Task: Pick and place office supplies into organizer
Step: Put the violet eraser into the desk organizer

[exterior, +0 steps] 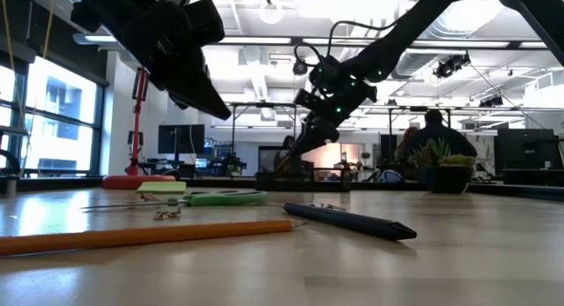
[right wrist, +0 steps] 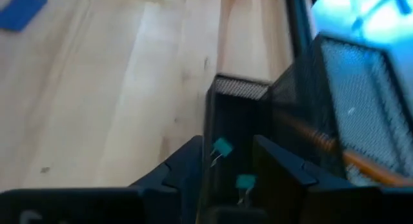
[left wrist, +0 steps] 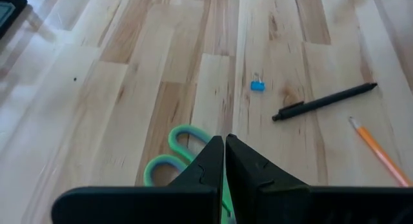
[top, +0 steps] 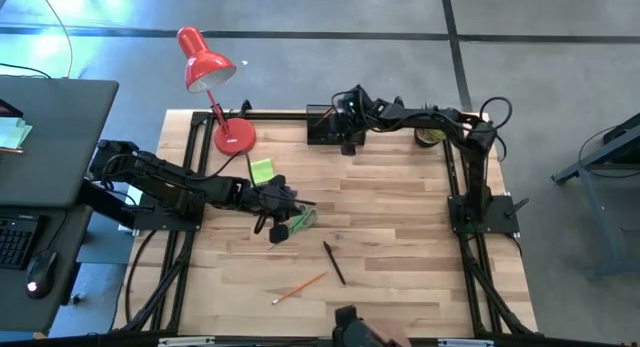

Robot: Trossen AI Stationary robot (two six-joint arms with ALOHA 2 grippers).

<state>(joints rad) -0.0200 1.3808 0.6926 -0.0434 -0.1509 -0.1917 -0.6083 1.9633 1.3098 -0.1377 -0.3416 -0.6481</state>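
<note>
I am parting my right gripper (right wrist: 222,161) over the organizer (right wrist: 240,88), releasing small clips; my left gripper (left wrist: 224,161), fingers pinched empty, is hovering above the scissors (left wrist: 173,156), which need gripping next.

On the table (top: 400,217), taking the high view with twelve o'clock at the far edge, the organizer (top: 325,127) sits at about twelve, against the far rim, with the right gripper (top: 349,145) just over its near side. The desk lamp (top: 215,92) stands at about eleven, and the potted plant (top: 431,137) at one, right of the organizer. The sticky-note pad (top: 262,171) lies at ten, and just nearer than it the scissors (top: 300,219) lie at nine, under the left gripper (top: 277,227). A pen (top: 334,263) lies at six, near the middle, with a pencil (top: 298,287) at seven, left of it and nearer the front edge.
</note>
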